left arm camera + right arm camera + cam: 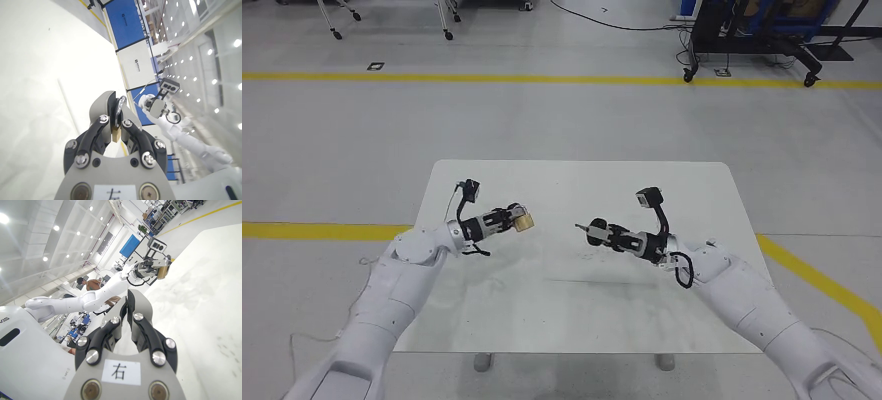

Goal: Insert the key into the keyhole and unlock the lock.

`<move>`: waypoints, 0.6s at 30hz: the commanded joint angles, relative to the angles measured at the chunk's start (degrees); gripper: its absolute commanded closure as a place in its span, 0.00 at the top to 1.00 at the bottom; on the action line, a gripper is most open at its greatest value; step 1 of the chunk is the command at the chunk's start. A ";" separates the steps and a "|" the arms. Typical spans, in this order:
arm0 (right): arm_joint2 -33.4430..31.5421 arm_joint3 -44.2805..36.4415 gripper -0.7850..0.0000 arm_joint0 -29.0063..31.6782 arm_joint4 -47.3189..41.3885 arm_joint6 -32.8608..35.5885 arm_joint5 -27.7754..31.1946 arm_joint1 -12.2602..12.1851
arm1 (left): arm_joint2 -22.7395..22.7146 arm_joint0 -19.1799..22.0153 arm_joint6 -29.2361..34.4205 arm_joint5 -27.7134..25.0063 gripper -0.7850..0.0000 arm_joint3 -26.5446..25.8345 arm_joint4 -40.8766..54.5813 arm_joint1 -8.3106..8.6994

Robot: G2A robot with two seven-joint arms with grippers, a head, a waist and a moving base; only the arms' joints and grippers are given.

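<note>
Over the white table [572, 310], my left gripper [512, 218] is shut on a brass padlock [525, 219]. In the left wrist view the lock's silver shackle sits between the closed fingers [102, 106], with its brass body hanging beneath them. My right gripper [594, 234] is a short way to the right of the lock, facing it and shut on a thin key [581, 228]. In the right wrist view just a sliver of the key [127, 287] shows beyond the shut gripper [128, 296]. The padlock [162, 271] hangs farther off.
The tabletop [198, 298] below both arms is bare and white. Yellow floor lines [542, 77] run behind and beside the table, and a dark wheeled frame [762, 40] stands far back right.
</note>
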State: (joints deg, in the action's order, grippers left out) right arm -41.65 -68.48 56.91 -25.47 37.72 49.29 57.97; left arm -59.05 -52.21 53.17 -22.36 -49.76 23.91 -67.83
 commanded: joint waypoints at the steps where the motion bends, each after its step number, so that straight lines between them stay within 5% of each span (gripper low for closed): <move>1: 0.66 -0.01 0.00 -0.14 0.01 -0.45 -0.91 0.56 | 0.27 -0.67 1.94 5.79 0.00 -0.47 7.03 -0.60; 7: 2.75 2.06 0.00 -1.81 0.72 -1.66 -2.40 2.73 | 2.90 1.89 6.41 14.95 0.00 2.30 12.43 -2.28; 18: 2.71 2.73 0.00 -3.48 1.90 -3.71 -3.60 4.06 | 3.80 5.58 5.10 14.78 0.00 7.92 13.87 -3.80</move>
State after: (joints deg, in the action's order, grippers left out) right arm -38.95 -65.76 53.44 -23.61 34.00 45.70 62.02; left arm -55.26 -46.62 58.25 -7.62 -41.80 37.83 -71.65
